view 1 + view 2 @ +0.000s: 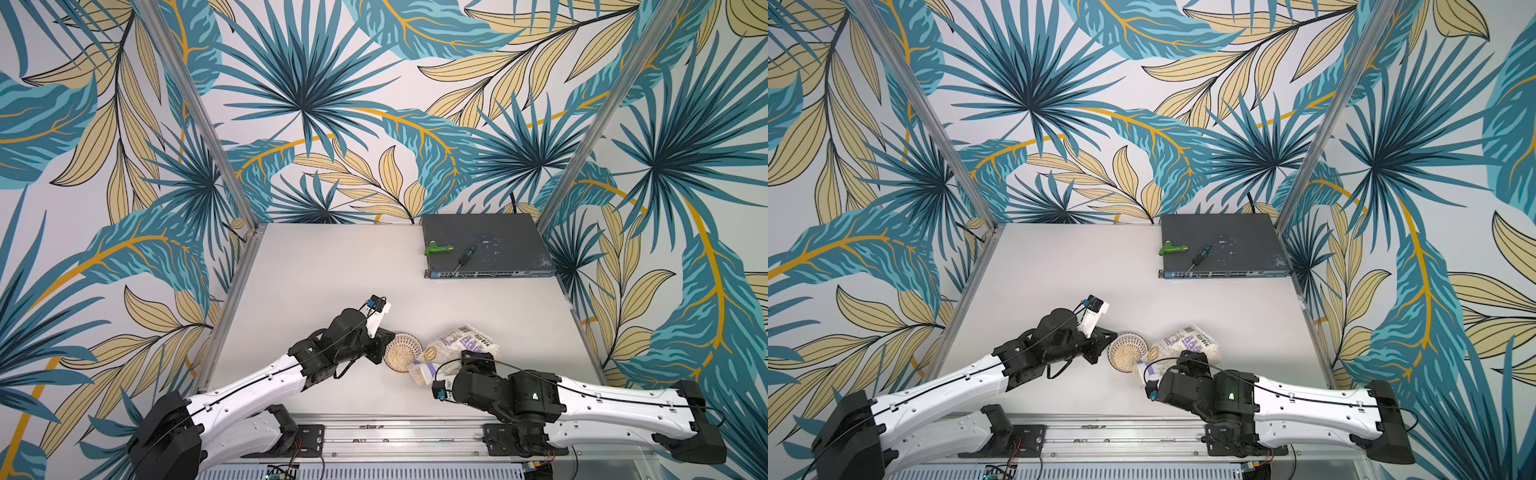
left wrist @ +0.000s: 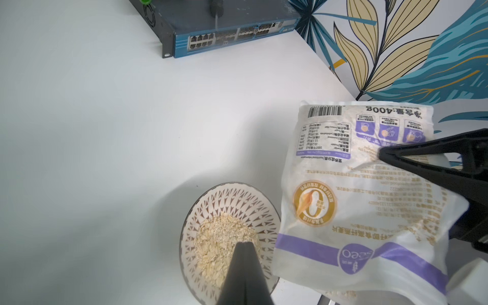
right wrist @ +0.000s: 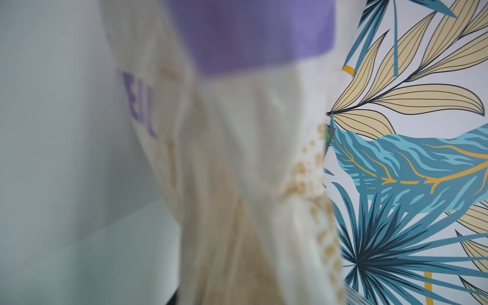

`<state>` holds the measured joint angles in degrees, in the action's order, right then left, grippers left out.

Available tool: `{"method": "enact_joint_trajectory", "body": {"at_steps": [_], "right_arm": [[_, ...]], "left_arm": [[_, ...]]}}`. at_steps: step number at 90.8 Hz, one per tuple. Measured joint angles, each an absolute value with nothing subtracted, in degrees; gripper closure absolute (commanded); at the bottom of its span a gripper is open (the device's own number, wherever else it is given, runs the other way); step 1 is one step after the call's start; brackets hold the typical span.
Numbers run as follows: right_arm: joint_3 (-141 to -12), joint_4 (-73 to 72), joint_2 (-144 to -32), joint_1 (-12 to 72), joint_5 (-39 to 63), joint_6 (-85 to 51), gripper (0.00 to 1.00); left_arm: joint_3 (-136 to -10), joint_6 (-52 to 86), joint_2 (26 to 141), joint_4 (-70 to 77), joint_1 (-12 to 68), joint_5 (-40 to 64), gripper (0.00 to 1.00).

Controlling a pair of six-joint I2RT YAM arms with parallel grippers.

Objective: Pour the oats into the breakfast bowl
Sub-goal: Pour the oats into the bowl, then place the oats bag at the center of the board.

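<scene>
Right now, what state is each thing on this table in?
breakfast bowl: upright on the table, partly filled with oats.
oats bag: held up and tilted, lower end at the bowl's rim.
left fingers: shut, gripping nothing visible, over the bowl.
right fingers: clamped on the bag.
network switch: flat at the table's back.
screwdriver: lying on the switch.
green tool: lying on the switch.
</scene>
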<state>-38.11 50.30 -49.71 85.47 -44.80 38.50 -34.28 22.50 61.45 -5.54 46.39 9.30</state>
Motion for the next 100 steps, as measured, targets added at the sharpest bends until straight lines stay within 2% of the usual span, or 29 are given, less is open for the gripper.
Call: {"method": "enact_joint_trajectory", "body": {"at_steps": [46,57,80,94,100], "right_arm": [[-37.39,47.72,-47.94,80.53,-36.80,32.08,1.00],[-36.91,46.30,-45.82,79.55,-35.75,30.68,1.00],[-36.21,40.16,-38.61,77.60,-35.44,24.14,1.00],[-33.23,32.93,-38.15,76.18,-35.81,20.01,1.00],[-31.38,29.61,-38.09,74.96,-36.03,18.52,0.96]], "left_arm": [[-36.82,23.70,60.64,-9.54,46.39,5.76,0.99],[-39.20,23.81,60.62,-10.72,46.39,5.30,0.91],[-44.31,21.10,58.37,-16.23,46.39,6.17,0.65],[-48.29,19.40,56.18,-19.29,46.39,6.94,0.58],[-50.30,19.27,55.79,-19.97,46.39,6.72,0.57]]}}
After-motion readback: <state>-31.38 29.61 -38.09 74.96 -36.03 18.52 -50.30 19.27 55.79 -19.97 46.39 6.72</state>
